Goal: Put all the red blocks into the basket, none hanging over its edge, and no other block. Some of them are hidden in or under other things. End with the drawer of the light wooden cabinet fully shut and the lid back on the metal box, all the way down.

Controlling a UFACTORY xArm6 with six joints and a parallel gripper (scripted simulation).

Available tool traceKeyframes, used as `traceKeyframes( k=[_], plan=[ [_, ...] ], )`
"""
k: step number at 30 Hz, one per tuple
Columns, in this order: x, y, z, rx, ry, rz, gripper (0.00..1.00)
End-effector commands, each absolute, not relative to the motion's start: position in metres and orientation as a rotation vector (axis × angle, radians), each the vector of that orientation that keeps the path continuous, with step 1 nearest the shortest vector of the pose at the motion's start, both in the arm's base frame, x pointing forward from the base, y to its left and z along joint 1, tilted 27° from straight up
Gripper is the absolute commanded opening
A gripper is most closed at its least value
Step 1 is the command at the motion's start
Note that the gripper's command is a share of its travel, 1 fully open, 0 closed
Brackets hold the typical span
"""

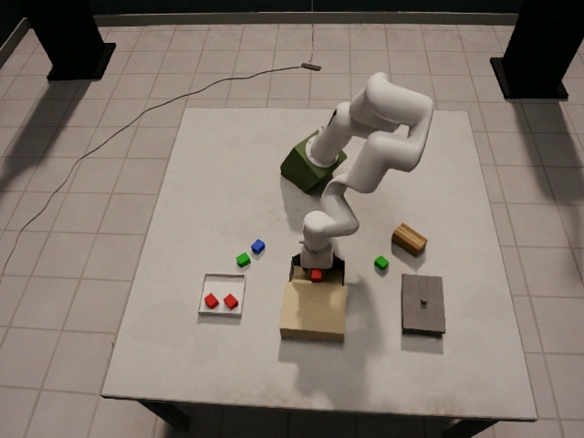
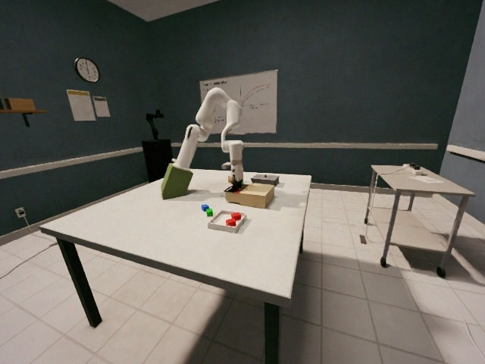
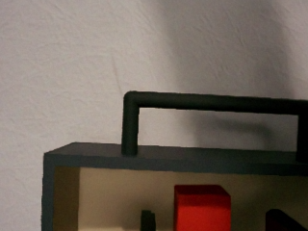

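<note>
Blue-green walls and a pale tiled floor surround the white table (image 1: 212,368) (image 2: 250,254). Near its middle stands the cabinet (image 1: 313,308) (image 2: 250,196), its drawer (image 1: 343,273) (image 2: 231,199) (image 3: 192,164) pulled out, and in that drawer lies the red block (image 1: 316,275) (image 2: 237,192) (image 3: 202,209).

By its look the block is light, stiff and hard to damage. Its flat, parallel sides should give the pads good purchase, though smooth faces might slip if only a corner is caught. The best hold is probably across two opposite sides, low enough to grip firmly, with each finger kept off the drawer's walls.

The gripper (image 1: 316,273) (image 2: 236,188) (image 3: 210,223) has its fingers well apart but short of their widest, one to either side of the block. Nothing is held. In the wrist view a gap shows on both sides, so neither finger seems to touch it.
</note>
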State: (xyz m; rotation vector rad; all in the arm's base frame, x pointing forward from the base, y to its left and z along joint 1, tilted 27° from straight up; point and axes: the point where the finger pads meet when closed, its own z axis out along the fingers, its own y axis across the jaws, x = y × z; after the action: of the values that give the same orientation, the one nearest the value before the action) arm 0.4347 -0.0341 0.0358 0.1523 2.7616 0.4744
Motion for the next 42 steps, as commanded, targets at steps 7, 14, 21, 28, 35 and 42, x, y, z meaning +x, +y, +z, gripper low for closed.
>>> traceKeyframes(
  k=[7,14,21,28,35,42],
  plan=[
    [0.4359,-0.0345,0.0365,0.152,2.759,0.473,0.69],
    [0.4365,-0.0347,0.0367,0.152,2.759,0.473,0.69],
    [0.4368,-0.0348,0.0367,0.152,2.759,0.473,0.69],
    [0.4369,-0.0347,0.0365,0.152,2.759,0.473,0.69],
    [0.4374,-0.0343,0.0353,0.152,2.759,0.473,0.69],
    [0.4388,-0.0330,0.0316,0.152,2.759,0.473,0.69]
  ],
)
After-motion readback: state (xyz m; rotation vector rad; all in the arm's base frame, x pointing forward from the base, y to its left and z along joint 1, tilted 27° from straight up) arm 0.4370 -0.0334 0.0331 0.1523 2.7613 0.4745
